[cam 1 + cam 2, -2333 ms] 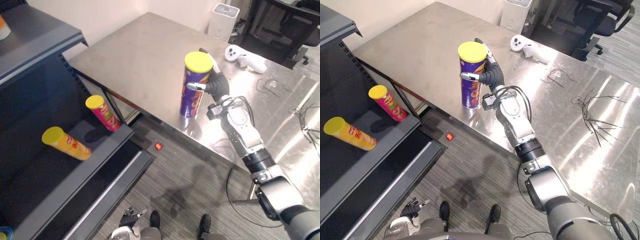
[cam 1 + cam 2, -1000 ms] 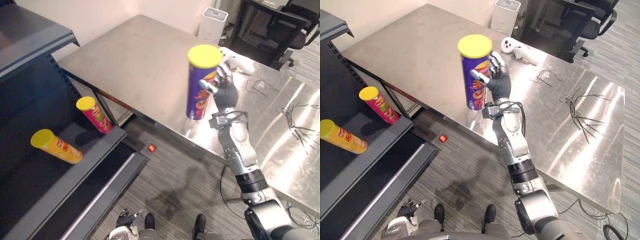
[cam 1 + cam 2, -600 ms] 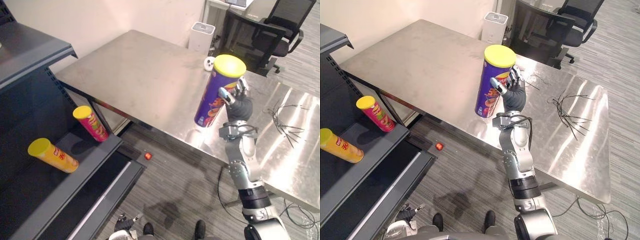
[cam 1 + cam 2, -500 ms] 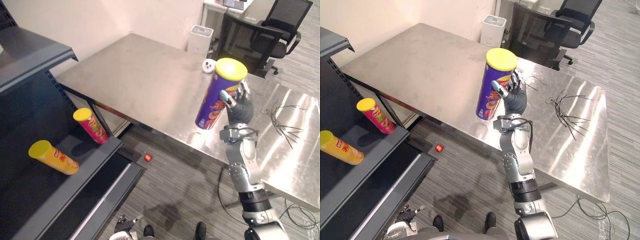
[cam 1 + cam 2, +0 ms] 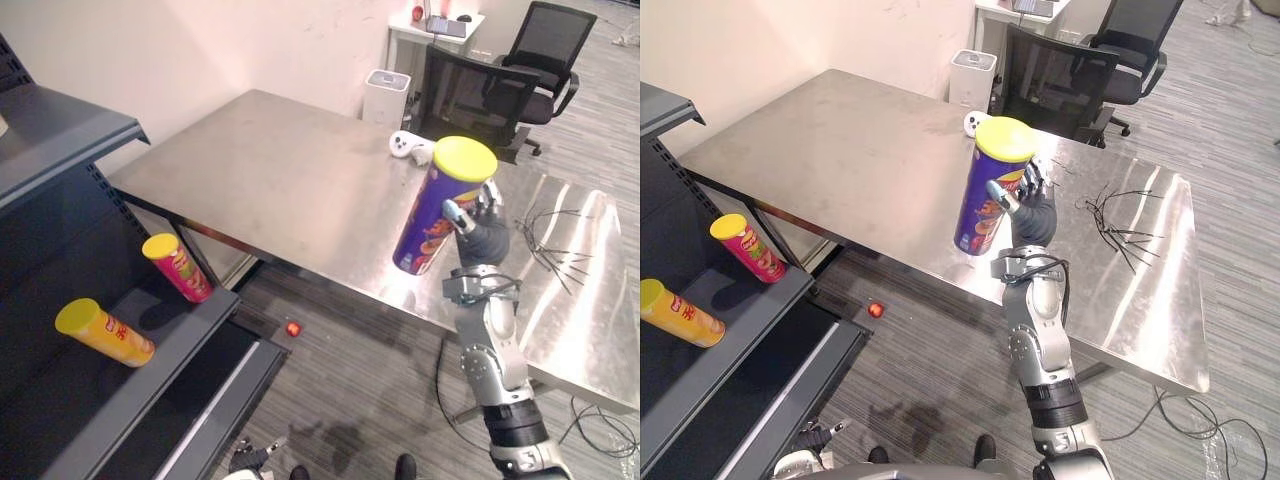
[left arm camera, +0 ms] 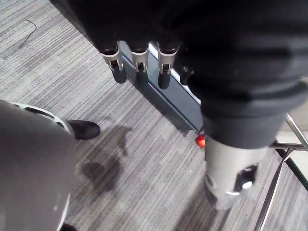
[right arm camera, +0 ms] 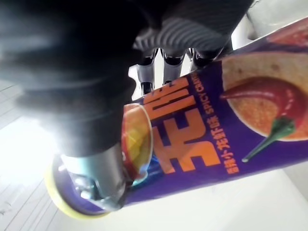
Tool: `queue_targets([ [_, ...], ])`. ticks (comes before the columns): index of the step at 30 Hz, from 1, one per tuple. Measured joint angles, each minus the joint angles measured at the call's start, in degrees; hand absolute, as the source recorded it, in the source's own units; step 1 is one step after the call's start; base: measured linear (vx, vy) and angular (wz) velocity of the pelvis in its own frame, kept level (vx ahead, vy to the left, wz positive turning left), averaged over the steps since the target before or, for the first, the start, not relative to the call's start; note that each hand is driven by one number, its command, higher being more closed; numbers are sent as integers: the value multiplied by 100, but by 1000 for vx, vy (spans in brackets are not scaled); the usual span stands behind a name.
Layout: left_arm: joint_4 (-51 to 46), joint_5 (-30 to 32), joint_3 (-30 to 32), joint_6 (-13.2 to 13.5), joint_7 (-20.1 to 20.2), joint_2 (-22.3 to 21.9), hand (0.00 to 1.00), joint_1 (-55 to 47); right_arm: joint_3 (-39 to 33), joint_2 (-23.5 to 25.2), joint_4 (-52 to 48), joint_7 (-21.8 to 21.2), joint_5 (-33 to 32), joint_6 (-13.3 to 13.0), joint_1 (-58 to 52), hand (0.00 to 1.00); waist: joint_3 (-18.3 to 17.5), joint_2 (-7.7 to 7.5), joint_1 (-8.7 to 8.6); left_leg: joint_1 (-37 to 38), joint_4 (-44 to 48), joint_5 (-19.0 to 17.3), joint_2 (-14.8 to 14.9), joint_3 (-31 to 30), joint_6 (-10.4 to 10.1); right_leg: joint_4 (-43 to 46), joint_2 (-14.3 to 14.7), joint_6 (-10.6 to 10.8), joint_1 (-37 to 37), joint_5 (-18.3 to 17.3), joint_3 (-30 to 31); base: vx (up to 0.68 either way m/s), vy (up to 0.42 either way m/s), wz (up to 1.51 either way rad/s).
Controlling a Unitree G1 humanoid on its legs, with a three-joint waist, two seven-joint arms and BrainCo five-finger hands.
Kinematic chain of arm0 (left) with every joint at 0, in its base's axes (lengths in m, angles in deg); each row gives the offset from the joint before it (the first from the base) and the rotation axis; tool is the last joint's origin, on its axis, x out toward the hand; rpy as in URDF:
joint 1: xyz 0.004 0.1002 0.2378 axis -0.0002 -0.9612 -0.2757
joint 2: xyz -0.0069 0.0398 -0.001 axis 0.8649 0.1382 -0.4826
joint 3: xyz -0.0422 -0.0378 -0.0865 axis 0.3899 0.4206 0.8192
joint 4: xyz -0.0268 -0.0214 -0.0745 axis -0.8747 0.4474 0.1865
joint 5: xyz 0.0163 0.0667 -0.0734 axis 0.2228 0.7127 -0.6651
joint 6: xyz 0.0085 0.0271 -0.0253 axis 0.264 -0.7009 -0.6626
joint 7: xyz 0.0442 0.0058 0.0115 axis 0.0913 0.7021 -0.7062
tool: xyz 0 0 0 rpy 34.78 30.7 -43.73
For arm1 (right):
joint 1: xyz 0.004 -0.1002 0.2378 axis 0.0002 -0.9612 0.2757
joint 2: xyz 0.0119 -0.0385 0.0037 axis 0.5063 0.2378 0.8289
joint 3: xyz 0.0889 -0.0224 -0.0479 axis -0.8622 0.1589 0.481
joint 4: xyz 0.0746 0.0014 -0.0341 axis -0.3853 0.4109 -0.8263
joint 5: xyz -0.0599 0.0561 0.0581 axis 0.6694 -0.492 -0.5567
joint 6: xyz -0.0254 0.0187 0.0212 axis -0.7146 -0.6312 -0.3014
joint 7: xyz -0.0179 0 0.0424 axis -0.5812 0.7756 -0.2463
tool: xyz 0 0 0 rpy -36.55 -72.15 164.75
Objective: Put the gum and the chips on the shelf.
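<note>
A tall purple chips can (image 5: 437, 215) with a yellow lid hangs tilted above the steel table's (image 5: 280, 170) front edge. My right hand (image 5: 487, 238) is shut on the can, fingers curled round its side, as the right wrist view shows on the can (image 7: 216, 130). My left hand (image 6: 138, 60) hangs low over the carpet with relaxed fingers, holding nothing. The dark shelf (image 5: 150, 385) stands at the left. On its board stand a red chips can (image 5: 177, 267) and a yellow chips can (image 5: 105, 332).
A small red thing (image 5: 292, 328) lies on the carpet between the shelf and the table. On the table are a white controller (image 5: 410, 147) at the back and loose black wires (image 5: 555, 235) to the right. A white bin (image 5: 383, 97) and office chairs (image 5: 470, 100) stand behind.
The purple can stood on the table; my right hand has lifted it and tipped it. The camera has pulled back, so the whole picture has shifted.
</note>
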Motion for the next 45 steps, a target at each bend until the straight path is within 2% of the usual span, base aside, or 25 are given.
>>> queue_targets([
  [1, 0, -24, 5, 1, 0, 0, 0, 3, 20, 5, 12, 0, -6, 0, 0, 100, 7, 3, 0, -45, 101, -35, -1, -29, -6, 115, -10, -10, -41, -66, -15, -79, -43, 35],
  [3, 5, -240, 75, -1, -2, -31, 0, 9, 245, -1, 80, -6, -94, 2, -1, 100, 97, 115, 17, -270, 573, -198, 10, -434, -40, 630, -111, -55, -62, -411, -321, -106, -82, 68],
  [4, 5, -242, 73, 0, 3, -37, 0, 9, 292, 3, 76, -23, -108, -3, -1, 100, 114, 155, 21, -334, 549, -187, 14, -581, -48, 677, -122, -78, -61, -456, -444, -166, -115, 93],
  [5, -2, -277, 75, 5, 6, -40, 0, 10, 358, 10, 76, -79, -163, -6, -1, 100, 139, 186, 26, -447, 511, -97, 7, -807, -96, 733, -158, -128, -79, -532, -684, -183, -133, 136],
  [6, 6, -362, 81, 0, 5, -49, 0, 9, 392, -10, 75, -143, -290, -11, 0, 100, 162, 273, 28, -688, 346, 46, 18, -1306, -260, 720, -174, -183, -81, -603, -1168, -156, -121, 151],
  [8, -13, -373, 145, 4, 0, -48, 0, 7, 359, -19, 75, -163, -382, -11, 2, 100, 208, 350, 104, -839, -88, 212, 68, -1714, -397, 732, -160, -288, -93, -667, -1718, -135, -169, 162],
  [9, 11, -367, 173, -8, -2, -46, 0, -43, 353, -32, 67, -165, -446, -7, 2, 100, 224, 410, 199, -829, -496, 147, 242, -1476, -403, 626, -118, -362, -53, -649, -2025, -124, -191, 139],
  [10, 29, -371, 187, -11, -2, -44, 0, -56, 337, -40, 53, -166, -446, -7, 8, 100, 210, 389, 232, -836, -623, 46, 326, -1130, -353, 523, -117, -440, -24, -601, -2198, -114, -145, 148],
  [11, 102, -433, 365, -44, 1, -60, 0, -55, 177, -57, 48, -174, -440, -17, 40, 100, 262, 421, 272, -1038, -373, 225, 461, 48, 177, 454, -304, -537, -1, -586, -2635, -86, -93, 129],
  [12, 120, -448, 437, -61, 1, -98, 0, -66, 59, -75, 48, -153, -440, -17, 39, 100, 275, 463, 269, -1089, -83, 350, 498, 482, 337, 459, -392, -537, 21, -586, -2805, -75, -92, 151],
  [13, 111, -450, 541, -69, 0, -206, 0, -214, -152, -104, 48, -93, -434, -16, 39, 100, 233, 587, 265, -1008, 387, 665, 562, 1118, 517, 464, -473, -530, 67, -582, -3051, -37, -71, 111],
  [15, 112, -447, 634, -114, 1, -360, 0, -428, -432, -144, -6, -78, -426, -41, 50, 100, 151, 824, 221, -904, 212, 913, 562, 1358, 229, 450, -470, -420, 114, -509, -3350, -37, 8, 100],
  [16, 108, -442, 672, -119, 3, -402, 0, -488, -640, -106, -17, -40, -424, -60, 39, 100, 144, 845, 223, -884, -136, 1178, 457, 1364, 217, 304, -470, -388, 152, -461, -3538, -108, 72, 81],
  [17, 115, -439, 796, -130, 9, -414, 0, -515, -680, -58, -30, -13, -418, -59, 27, 100, 146, 810, 210, -804, -501, 1396, 347, 1298, 200, 78, -457, -410, 229, -374, -3708, -103, 64, 60],
  [18, 124, -437, 855, -141, 13, -431, 0, -532, -708, -36, -63, 0, -415, -56, -5, 100, 147, 807, 213, -797, -467, 1306, 350, 1319, 260, -3, -452, -423, 260, -306, -3780, -69, 73, 42],
  [21, 121, -395, 867, -163, 26, -457, 0, -671, -790, -6, -226, 15, -415, -56, -253, 100, 124, 861, 162, -671, -522, 924, 345, 1405, 227, -206, -392, -204, 421, -76, -3941, -6, 144, 29],
  [23, 109, -348, 869, -151, 42, -399, 0, -667, -877, 107, -233, 18, -415, -52, -378, 100, 89, 739, 152, -670, -624, 916, 243, 1360, 233, -290, -418, -169, 468, 54, -4017, -8, 165, 24],
  [25, 108, -330, 865, -153, 46, -374, 0, -660, -942, 195, -266, 25, -414, -52, -455, 100, 79, 726, 93, -619, -818, 962, 116, 1247, 293, -262, -503, -125, 522, 86, -4140, 14, 143, 34],
  [30, 112, -182, 861, -160, 36, -365, 0, -657, -987, 197, -272, 78, -414, -51, -519, 100, 107, 678, 130, -568, -846, 955, -33, 1250, 344, 150, -799, -122, 450, 47, -4144, 3, 63, 5],
  [36, 106, -214, 846, -160, 58, -228, 0, -653, -987, 193, -271, 124, -216, -44, -521, 100, 245, 450, 139, -543, -875, 958, -67, 1233, 350, 75, -775, -100, 490, 64, -4106, -26, 12, -1],
  [40, 41, -230, 682, -127, 67, -188, 0, -639, -961, 177, -271, 124, -207, -42, -519, 100, 312, 332, 296, -639, -872, 967, -78, 1130, 349, -77, -754, -81, 503, 68, -4130, -18, 1, 7],
  [45, -2, -462, 625, -111, 222, -94, 0, -604, -859, 185, -271, 124, -206, -29, -502, 100, 347, 231, 354, -955, -621, 909, -153, 781, 531, 42, -846, -15, 514, 184, -4526, 65, 3, 37],
])
